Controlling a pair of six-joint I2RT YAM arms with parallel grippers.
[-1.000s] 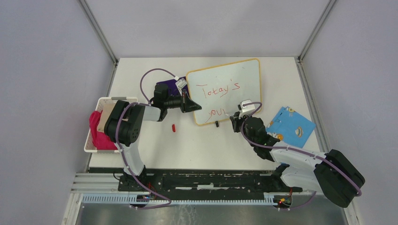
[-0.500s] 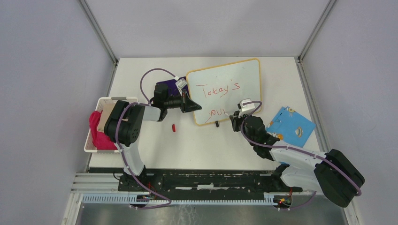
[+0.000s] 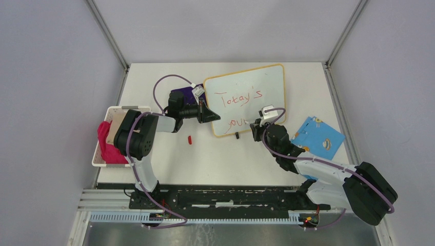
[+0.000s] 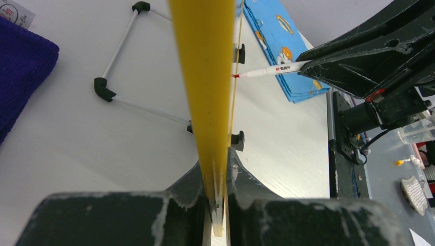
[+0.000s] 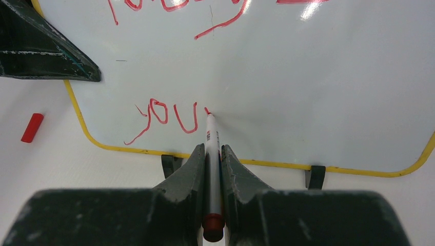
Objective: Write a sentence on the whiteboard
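Whiteboard point(image 3: 245, 98) stands upright mid-table and bars near-to-far passage at centre. Left gripper point(image 3: 214, 117) clamped on its left edge; right gripper point(image 5: 212, 154) presses marker point(image 5: 209, 128) to its near face. Open tabletop between arms, only red cap point(image 3: 190, 139) there. White basket point(image 3: 101, 154) fills left edge. Blue sheet point(image 3: 318, 137) lies at right. Purple cloth point(image 3: 180, 94) and wire stand point(image 4: 119, 51) sit behind board's left end. Far right corner open.

The top edge of the right wrist view cuts off the upper line of the sentence point(image 5: 164, 115). From the left wrist the whiteboard point(image 4: 202, 77) appears edge-on and blurred, its written face hidden.
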